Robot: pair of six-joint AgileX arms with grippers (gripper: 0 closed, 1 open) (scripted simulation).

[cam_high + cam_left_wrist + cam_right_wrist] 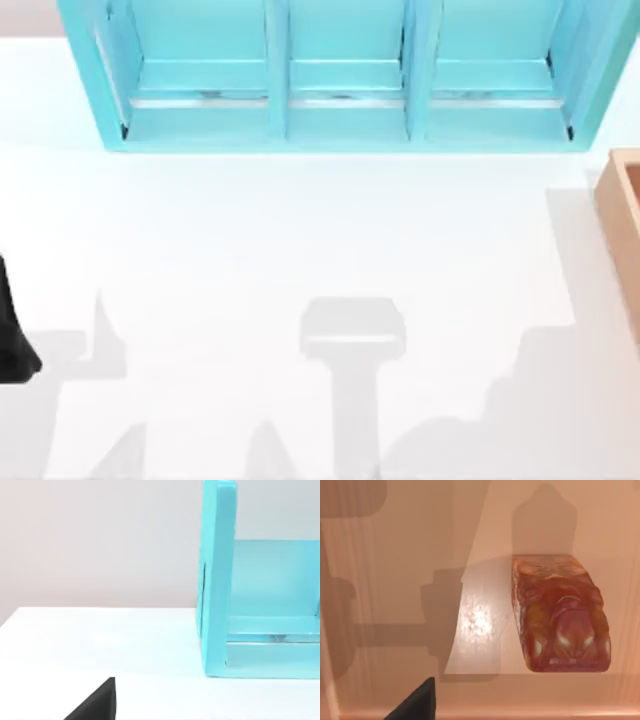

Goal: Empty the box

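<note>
Looking down from the right wrist, a glossy reddish-brown block (560, 615) is lying flat on the floor of the box (395, 580), and the right arm is hanging above it. A dark finger tip (417, 702) is showing well to one side of the block; I cannot tell how wide the fingers are standing. The block is looking stiff, light and perhaps slippery, so taking it across its narrow width should be safest. From above, the box (622, 215) is sitting at the worktop's (300, 240) right edge, near the turquoise shelf unit (340, 80). The left arm (12, 340) is waiting at the left edge; nothing is blocking the block except the box walls.
</note>
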